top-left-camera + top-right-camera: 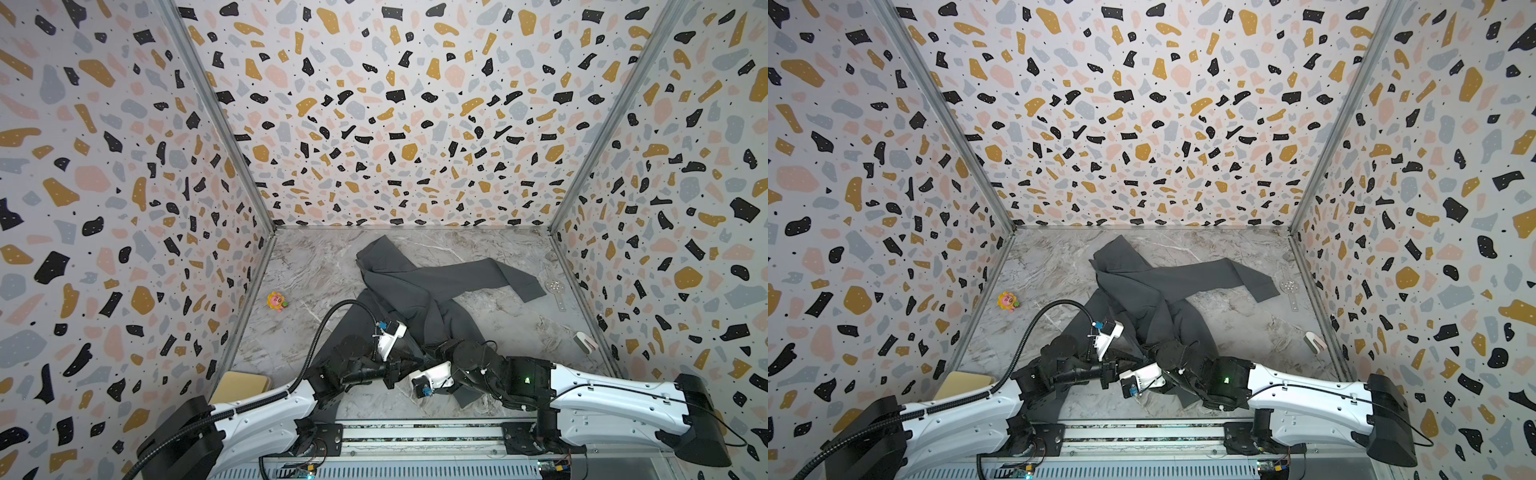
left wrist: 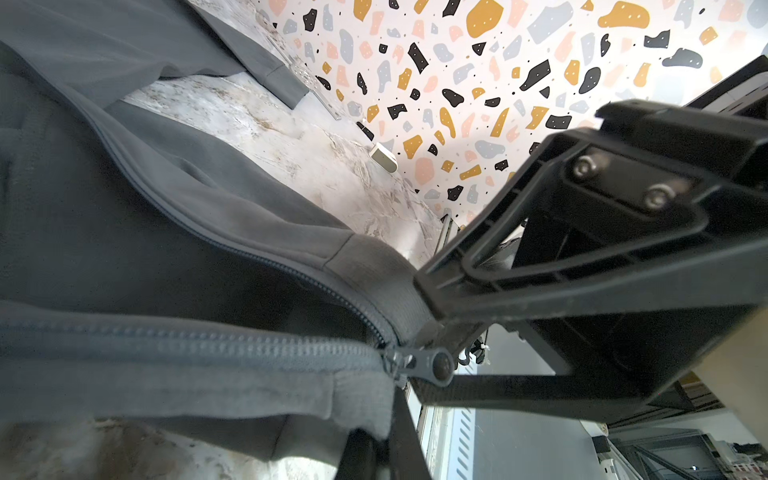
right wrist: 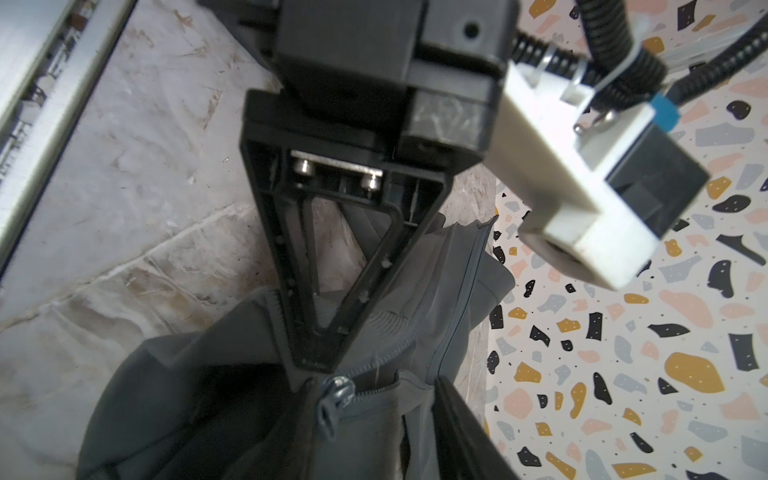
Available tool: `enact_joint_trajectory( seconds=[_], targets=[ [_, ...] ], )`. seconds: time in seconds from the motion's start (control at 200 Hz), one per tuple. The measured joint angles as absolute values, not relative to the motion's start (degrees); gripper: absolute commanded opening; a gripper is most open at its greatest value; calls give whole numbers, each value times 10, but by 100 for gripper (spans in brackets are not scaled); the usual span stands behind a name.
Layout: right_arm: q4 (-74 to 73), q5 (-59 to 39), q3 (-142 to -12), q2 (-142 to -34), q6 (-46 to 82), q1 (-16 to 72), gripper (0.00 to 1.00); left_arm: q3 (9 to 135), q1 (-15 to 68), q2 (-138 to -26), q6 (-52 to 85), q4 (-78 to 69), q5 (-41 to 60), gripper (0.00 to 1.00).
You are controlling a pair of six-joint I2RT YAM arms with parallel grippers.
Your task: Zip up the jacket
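Pink and yellow, a small toy figure (image 1: 277,301) stands far left on the grey marble-patterned counter (image 1: 316,266). Nearer the robot a tan flat pad (image 1: 241,384) lies by the left wall, and neither bears on the job. Next comes the left hand (image 3: 313,368), pressed together on the ribbed hem of the jacket, just beside the foot of the zip. The large charcoal-grey soft fabric jacket (image 1: 415,286) lies rumpled mid-counter, with one sleeve thrown out toward the right rear and its hem pulled to the near edge where both arms meet. The dark metal zip slider with its pull tab (image 2: 432,365) sits at the very bottom of the teeth. Above it the two tooth rows part, so the zip looks engaged but barely run. From the hands, the zip's long axis runs away from the robot toward the far collar, so I judge the pull must travel that way while the hem is held back. The right hand (image 2: 417,336) reaches in from the right, its fingers apart with the pull tab and hem corner between them. I cannot tell whether they press on the tab yet. It is the hand placed to draw the slider. Farther right lie a clear perforated strip (image 1: 555,286) and a small white-grey block (image 1: 584,341). No container shows anywhere.
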State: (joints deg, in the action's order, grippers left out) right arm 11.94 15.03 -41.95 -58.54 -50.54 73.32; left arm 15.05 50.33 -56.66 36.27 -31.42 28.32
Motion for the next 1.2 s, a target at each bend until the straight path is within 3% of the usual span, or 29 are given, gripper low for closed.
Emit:
enact_joint_trajectory(
  seconds=[0.125,0.511,0.961,1.001,1.091,1.202],
  targets=[
    [127,151,-423,-585,-505,733,32,150,503,-572,363,-315,285,0],
    [135,145,-423,-585,-513,726,30,150,503,-573,366,-317,286,0],
    [137,91,-423,-592,-533,699,20,150,503,-573,367,-316,286,0],
    [137,83,-423,-593,-533,697,17,150,503,-573,367,-315,286,0],
    [137,70,-424,-598,-540,695,0,150,504,-573,367,-305,287,0],
    [148,52,-426,-605,-542,688,0,150,504,-571,366,-305,287,0]
  ],
)
